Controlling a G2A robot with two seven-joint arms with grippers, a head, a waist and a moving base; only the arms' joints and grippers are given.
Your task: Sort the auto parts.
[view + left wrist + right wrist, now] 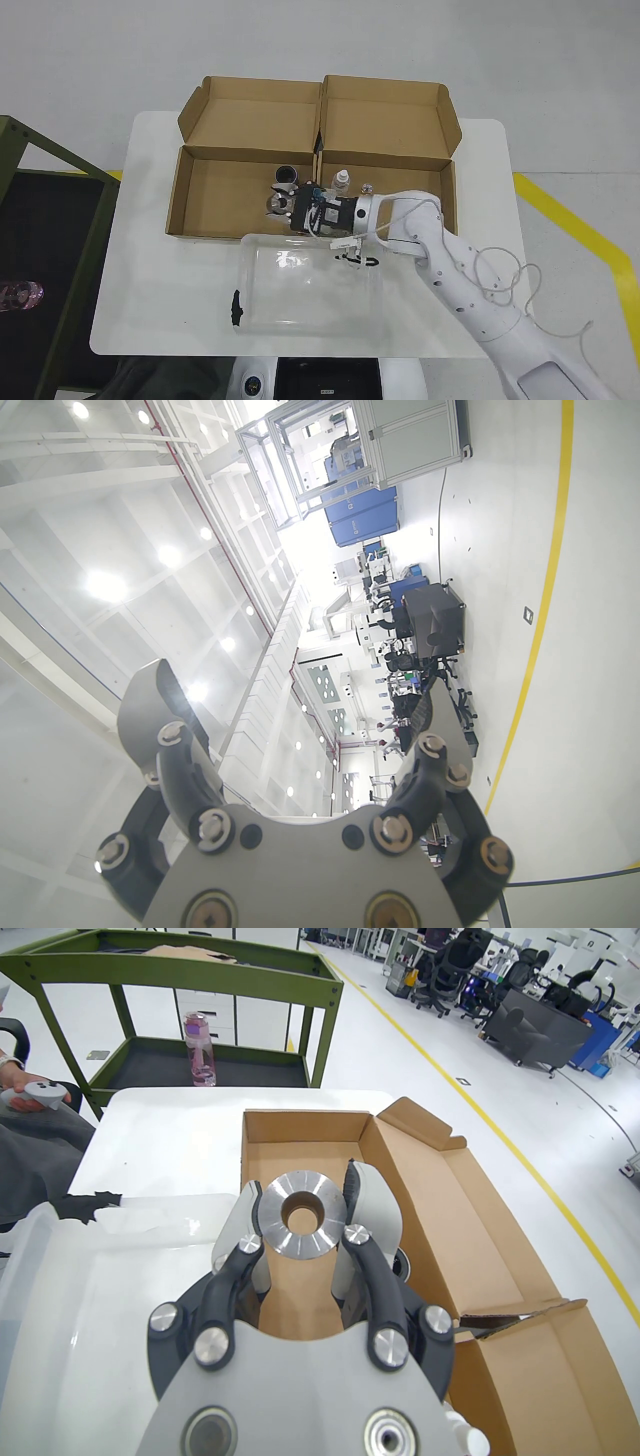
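Right pincer (303, 1190) clamped on steel ring (272, 1213) by its outer rim, over the cardboard box (300, 1128) floor | ring likely heavy, stiff, slick; rim hold looks sound | box walls and flap close beside it, open room above box | left pincer (295, 685) spread wide, empty.

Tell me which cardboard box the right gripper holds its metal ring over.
The left box: the right gripper and metal ring hang above its floor, beside a dark ring part; the right box holds small white-capped parts.
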